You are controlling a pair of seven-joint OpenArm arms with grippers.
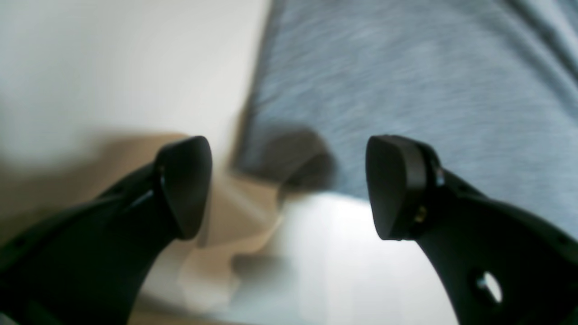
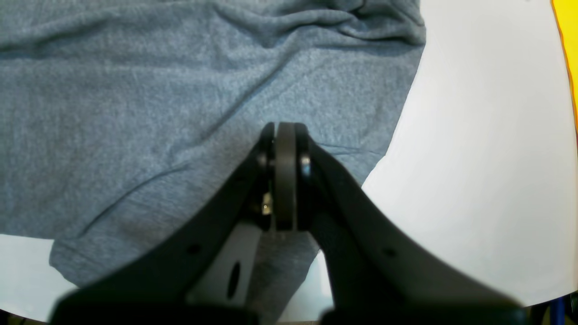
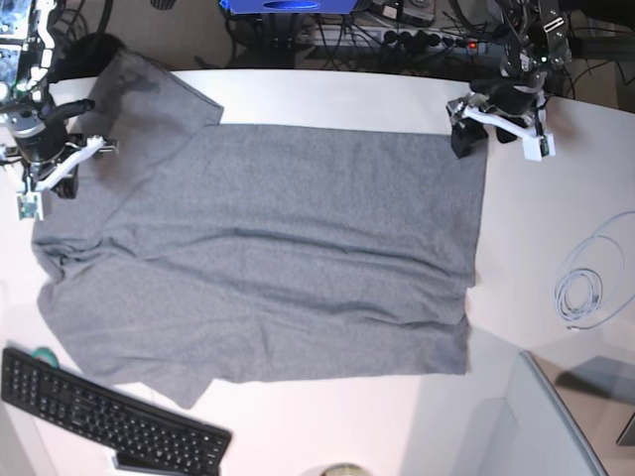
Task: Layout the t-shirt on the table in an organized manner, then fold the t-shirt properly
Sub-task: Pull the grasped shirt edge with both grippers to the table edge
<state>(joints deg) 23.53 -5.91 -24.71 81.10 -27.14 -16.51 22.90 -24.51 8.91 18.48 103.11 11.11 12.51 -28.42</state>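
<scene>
The heather-grey t-shirt (image 3: 268, 258) lies spread flat across the white table (image 3: 347, 426), sleeves toward the left and hem toward the right. My left gripper (image 1: 289, 187) is open with nothing between its fingers. It hovers at the shirt's far right corner (image 3: 463, 139), and its view is blurred. At the shirt's left end, near a sleeve, my right gripper (image 2: 285, 133) is shut over the wrinkled cloth (image 2: 180, 113). No cloth shows between its pads.
A black keyboard (image 3: 109, 421) sits at the front left, just off the shirt's lower sleeve. A coiled white cable (image 3: 580, 293) lies at the right. A grey box (image 3: 556, 426) stands at the front right. Cables and gear (image 3: 417, 30) line the back edge.
</scene>
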